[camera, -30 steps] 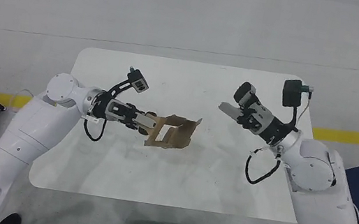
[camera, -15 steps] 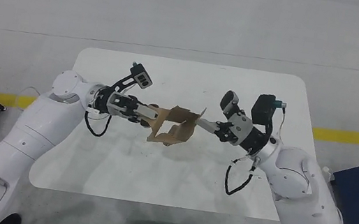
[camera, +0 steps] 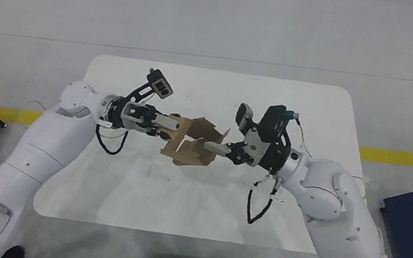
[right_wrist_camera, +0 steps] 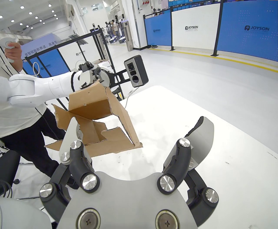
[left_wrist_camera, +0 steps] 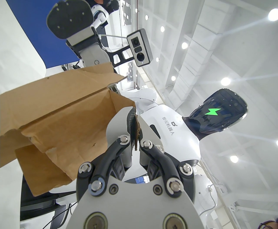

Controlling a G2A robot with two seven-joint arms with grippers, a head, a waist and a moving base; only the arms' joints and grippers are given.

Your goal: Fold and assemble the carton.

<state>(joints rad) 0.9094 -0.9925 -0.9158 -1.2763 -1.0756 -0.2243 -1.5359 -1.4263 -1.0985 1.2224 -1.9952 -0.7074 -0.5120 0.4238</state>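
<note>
A brown cardboard carton (camera: 193,143), partly unfolded with loose flaps, hangs above the white table (camera: 274,213). My left gripper (camera: 168,125) is shut on the carton's left edge; in the left wrist view its fingers (left_wrist_camera: 135,130) pinch a thin cardboard wall of the carton (left_wrist_camera: 65,112). My right gripper (camera: 224,149) is at the carton's right side. In the right wrist view it (right_wrist_camera: 139,134) stands open, one finger (right_wrist_camera: 71,132) in front of the carton's open side (right_wrist_camera: 97,117), the other finger (right_wrist_camera: 203,132) out over the table. The left gripper (right_wrist_camera: 86,81) holds the left edge.
The table top (right_wrist_camera: 195,104) has bare room on every side of the carton. Its right edge (camera: 353,152) and front edge (camera: 190,235) are well away from both grippers.
My right arm swung left across the table until its open gripper reached the carton's right edge. The left arm lifted and turned the carton slightly.
</note>
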